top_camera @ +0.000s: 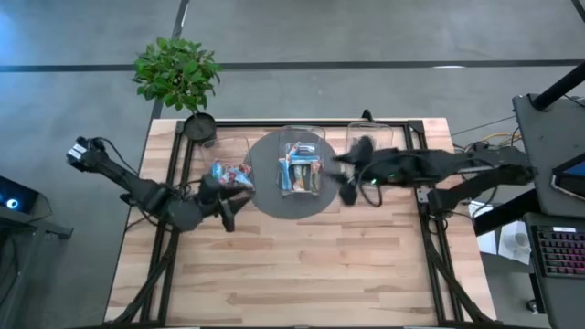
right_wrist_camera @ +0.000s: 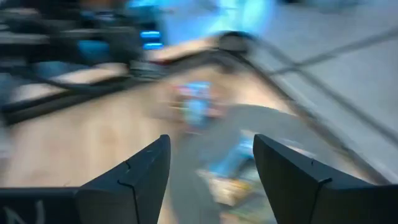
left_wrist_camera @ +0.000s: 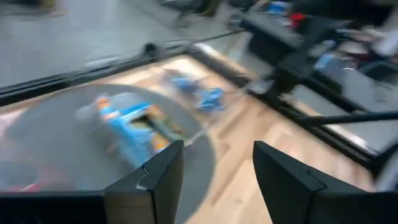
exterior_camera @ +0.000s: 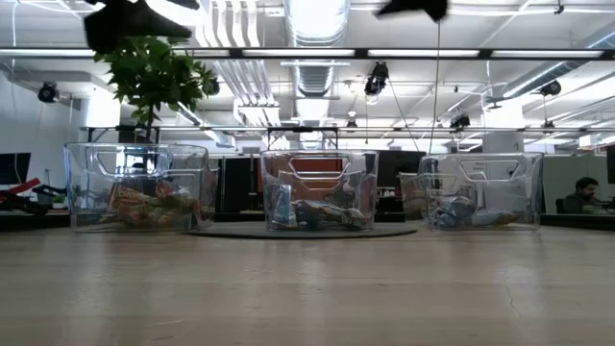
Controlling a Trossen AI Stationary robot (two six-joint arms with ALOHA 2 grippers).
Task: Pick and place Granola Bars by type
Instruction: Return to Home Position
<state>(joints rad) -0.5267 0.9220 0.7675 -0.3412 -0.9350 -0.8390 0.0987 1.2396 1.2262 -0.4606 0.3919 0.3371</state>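
Observation:
Granola Bars lie in three clear bins along the table's far side. Red-orange ones are in the left bin [top_camera: 231, 172], blue and green ones in the middle bin [top_camera: 300, 169], and blue ones in the right bin [exterior_camera: 471, 213]. My left gripper [top_camera: 224, 196] hangs just near of the left bin; its wrist view shows it [left_wrist_camera: 214, 149] open with nothing between the fingers. My right gripper [top_camera: 347, 174] hangs between the middle and right bins, also open and empty [right_wrist_camera: 211, 143]. In the low view both arms are high above the bins.
The middle bin stands on a round grey mat [top_camera: 265, 196]. A potted plant [top_camera: 178, 78] stands at the table's far left corner. Black frame rails [top_camera: 425, 210] run along the table's sides. The near half of the wooden table [top_camera: 302, 274] holds nothing.

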